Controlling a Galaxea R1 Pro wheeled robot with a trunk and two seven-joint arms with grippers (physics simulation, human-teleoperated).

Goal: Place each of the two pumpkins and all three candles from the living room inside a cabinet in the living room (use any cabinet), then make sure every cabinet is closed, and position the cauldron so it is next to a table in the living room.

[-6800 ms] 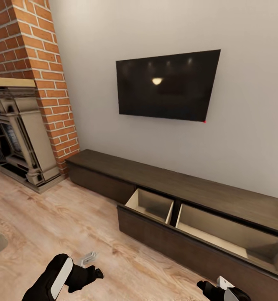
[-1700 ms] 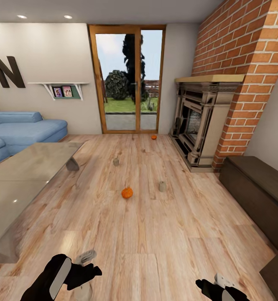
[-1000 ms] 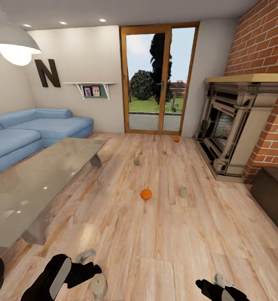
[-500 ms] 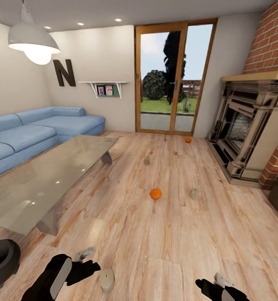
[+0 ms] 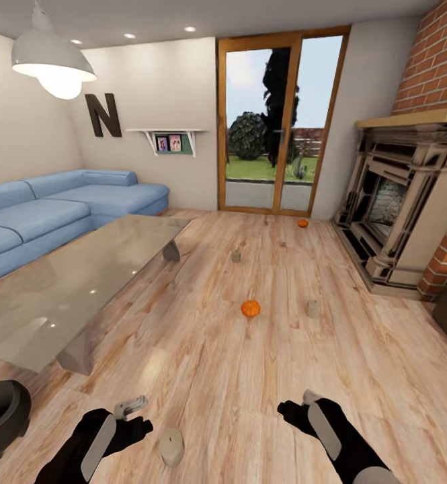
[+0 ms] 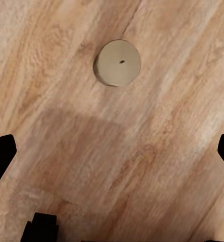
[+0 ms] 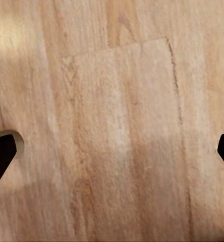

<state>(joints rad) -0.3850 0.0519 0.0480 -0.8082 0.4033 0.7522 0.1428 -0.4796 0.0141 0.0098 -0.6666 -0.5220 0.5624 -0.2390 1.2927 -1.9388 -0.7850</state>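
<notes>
Waxy grey-tan candle (image 5: pixel 171 447) upright on the plank floor (image 5: pixel 263 376), just beside the left gripper (image 5: pixel 137 411) — jaws spread wide, nothing held. Probably light, stiff, a bit slick; best pinched across the round sides, mid-height. Right gripper (image 5: pixel 297 407) also spread and bare over wood. Further off: pumpkin (image 5: pixel 250 308), two more candles (image 5: pixel 312 308), second pumpkin (image 5: pixel 302 222) by the door.
</notes>
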